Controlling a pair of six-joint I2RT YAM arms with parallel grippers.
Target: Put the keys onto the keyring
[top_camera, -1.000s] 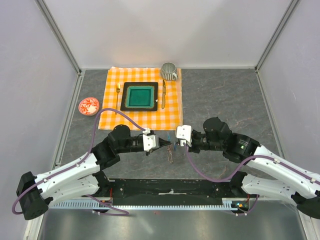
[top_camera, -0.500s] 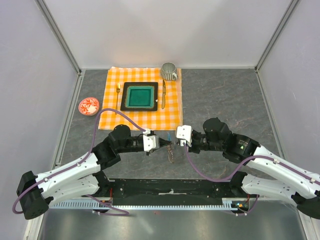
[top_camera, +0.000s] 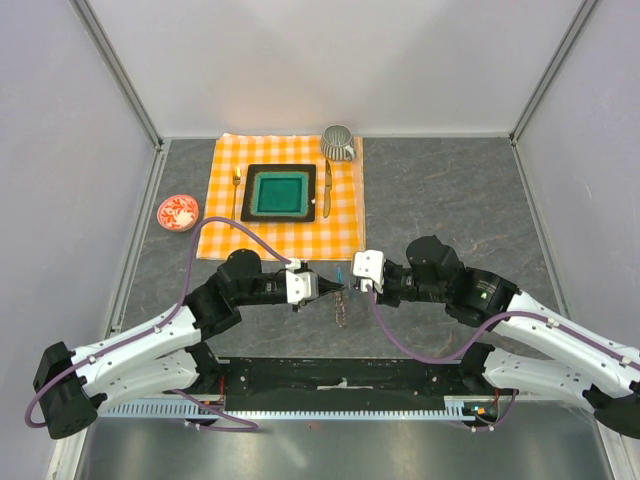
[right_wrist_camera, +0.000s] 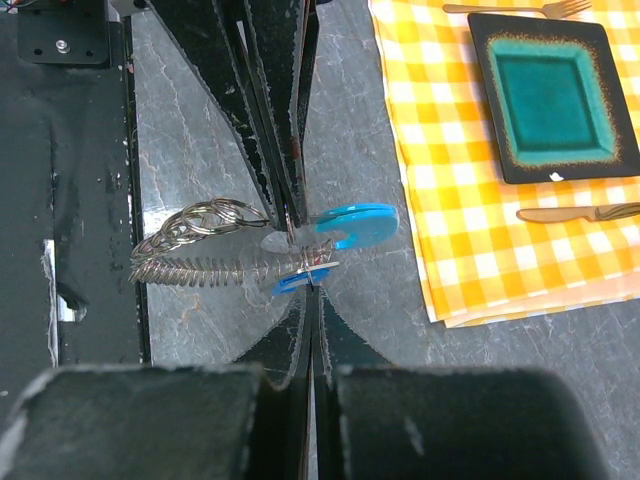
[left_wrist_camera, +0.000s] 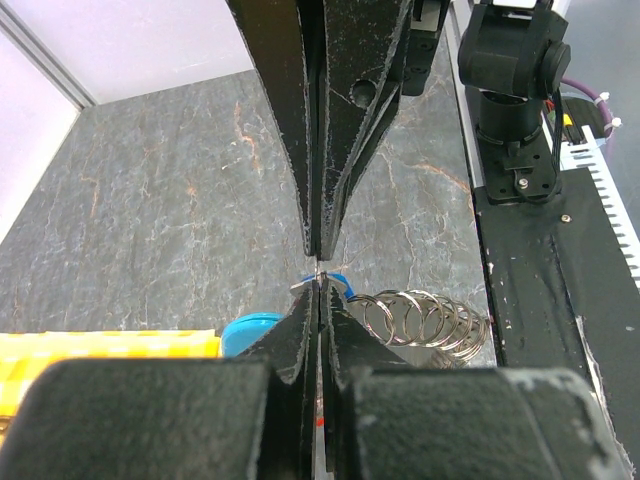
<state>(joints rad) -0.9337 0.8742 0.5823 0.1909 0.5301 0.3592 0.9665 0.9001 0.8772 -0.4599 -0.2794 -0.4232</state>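
Note:
My two grippers are nearly tip to tip over the grey tabletop in front of the checked cloth. The left gripper (top_camera: 333,289) (left_wrist_camera: 318,287) is shut on the keyring; a red spot shows deep between its jaws. The right gripper (top_camera: 351,288) (right_wrist_camera: 312,281) is shut on a thin metal key with a blue head. The keyring (top_camera: 342,311) (left_wrist_camera: 425,320) (right_wrist_camera: 195,268), silvery coils and rings, hangs from the pinch toward the arms' bases. A curved bright-blue tag (right_wrist_camera: 355,222) (left_wrist_camera: 248,330) (top_camera: 340,272) lies just past the tips.
An orange checked cloth (top_camera: 225,235) holds a green square plate (top_camera: 279,193), a gold fork (top_camera: 236,190), a knife (top_camera: 326,190) and a ribbed cup (top_camera: 337,142). A small red dish (top_camera: 178,212) sits to its left. The black base rail (top_camera: 340,380) runs along the near edge.
Both grippers stay shut and close together. The keyring hanging under them has swung slightly; the arms have hardly moved.

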